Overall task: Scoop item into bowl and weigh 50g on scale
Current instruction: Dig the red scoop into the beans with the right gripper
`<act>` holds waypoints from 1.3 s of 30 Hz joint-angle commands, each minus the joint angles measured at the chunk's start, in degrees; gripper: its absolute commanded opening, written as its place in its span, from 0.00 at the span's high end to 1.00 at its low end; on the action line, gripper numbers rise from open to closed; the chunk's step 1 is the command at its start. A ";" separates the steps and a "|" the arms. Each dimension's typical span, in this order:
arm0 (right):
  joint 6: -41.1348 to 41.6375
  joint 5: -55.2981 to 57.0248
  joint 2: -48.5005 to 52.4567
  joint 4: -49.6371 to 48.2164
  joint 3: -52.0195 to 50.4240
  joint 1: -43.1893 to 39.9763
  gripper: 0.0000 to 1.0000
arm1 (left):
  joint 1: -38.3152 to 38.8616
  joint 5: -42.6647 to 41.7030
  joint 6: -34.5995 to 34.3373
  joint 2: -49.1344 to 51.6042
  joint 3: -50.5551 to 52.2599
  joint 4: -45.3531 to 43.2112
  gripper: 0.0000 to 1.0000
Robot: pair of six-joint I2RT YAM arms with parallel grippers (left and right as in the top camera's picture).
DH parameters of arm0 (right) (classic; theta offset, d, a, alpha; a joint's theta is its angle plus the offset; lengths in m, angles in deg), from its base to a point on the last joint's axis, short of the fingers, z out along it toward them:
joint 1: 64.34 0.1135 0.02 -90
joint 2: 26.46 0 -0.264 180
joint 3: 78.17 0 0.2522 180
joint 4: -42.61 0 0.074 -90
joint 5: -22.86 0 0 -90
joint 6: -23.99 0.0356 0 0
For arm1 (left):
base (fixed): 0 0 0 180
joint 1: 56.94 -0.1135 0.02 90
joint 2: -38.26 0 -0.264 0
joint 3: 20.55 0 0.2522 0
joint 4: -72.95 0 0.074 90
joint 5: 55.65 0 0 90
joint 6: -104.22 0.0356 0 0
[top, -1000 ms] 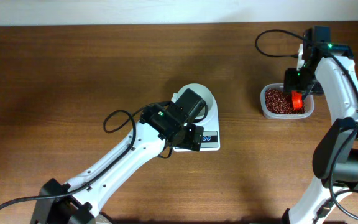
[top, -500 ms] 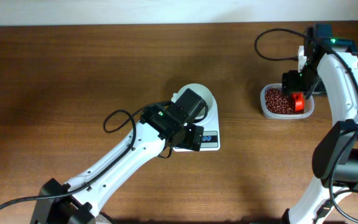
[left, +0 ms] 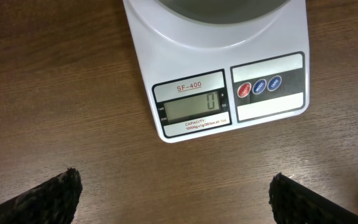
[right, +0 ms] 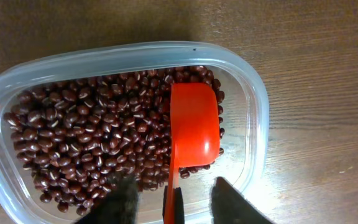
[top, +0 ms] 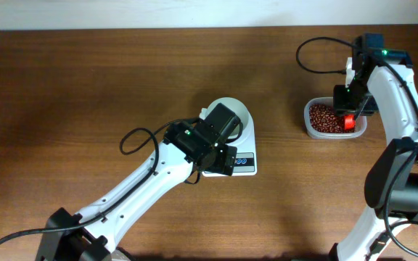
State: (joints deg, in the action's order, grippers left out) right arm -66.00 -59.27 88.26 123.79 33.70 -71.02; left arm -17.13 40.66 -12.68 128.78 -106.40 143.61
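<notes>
The left gripper (left: 179, 196) hangs just over the scale (left: 222, 68), whose display reads 0, its jaws spread wide and empty. The bowl (top: 242, 110) sits on the scale. Well right of the scale, beans (right: 92, 143) fill a clear tub (right: 257, 99). There the right gripper (right: 173, 200) straddles the handle of the red scoop (right: 194, 127), fingers apart from it.

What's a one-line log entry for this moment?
left fingers: open, near scale | right fingers: open, straddling red scoop on beans | bowl: on scale

Brown wooden table (top: 85, 87) bears scale (left: 229, 62) and clear tub (right: 257, 124).
</notes>
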 commanded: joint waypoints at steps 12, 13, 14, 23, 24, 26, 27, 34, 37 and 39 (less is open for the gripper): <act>0.26 1.81 -0.17 1.66 -0.52 -0.15 0.81 | 0.33 0.85 -0.85 -0.24 0.61 -0.07 0.01; 0.26 1.81 -0.17 1.68 -0.52 -0.13 0.81 | 0.33 0.87 -0.85 -0.24 0.61 -0.07 0.01; 0.24 1.81 -0.17 1.68 -0.52 -0.13 0.82 | 0.33 0.85 -0.87 -0.24 0.61 -0.07 0.01; 0.22 1.88 -0.17 0.39 -0.52 -0.55 0.91 | 0.33 0.87 -0.85 -0.24 0.61 -0.07 0.01; 0.22 1.86 -0.17 -0.02 -0.52 -0.92 0.91 | 0.33 0.87 -0.87 -0.24 0.61 -0.07 0.01; 0.22 1.84 -0.17 -0.22 -0.52 -1.25 0.91 | 0.33 0.87 -0.87 -0.24 0.61 -0.07 0.01; 0.20 1.84 -0.17 -0.39 -0.52 -1.22 0.91 | 0.33 0.87 -0.87 -0.24 0.61 -0.07 0.01; 0.24 1.81 0.11 -2.10 -0.76 -1.70 0.95 | 0.33 0.87 -0.87 -0.24 0.61 -0.07 0.01; 0.24 1.79 0.13 -2.10 -1.09 -2.73 0.95 | 0.33 0.85 -0.85 -0.24 0.61 -0.07 0.01; 0.24 1.77 0.13 -2.14 -1.09 -2.82 0.94 | 0.33 0.87 -0.87 -0.24 0.61 -0.07 0.01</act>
State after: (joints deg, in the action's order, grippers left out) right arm -66.00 -59.07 88.23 122.06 33.61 -72.35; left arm -17.13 40.66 -12.70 128.78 -106.40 143.61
